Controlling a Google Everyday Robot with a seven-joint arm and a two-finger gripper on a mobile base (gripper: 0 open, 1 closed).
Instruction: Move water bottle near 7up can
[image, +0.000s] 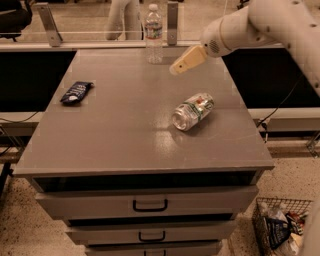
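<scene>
Water bottle (154, 34) upright at back, 7up can (193, 111) lying, hand (177, 67) near bottle, grip unclear

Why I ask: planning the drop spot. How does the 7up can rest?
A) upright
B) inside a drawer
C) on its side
C: the 7up can lies on its side on the table; the gripper hovers beside the water bottle.
</scene>
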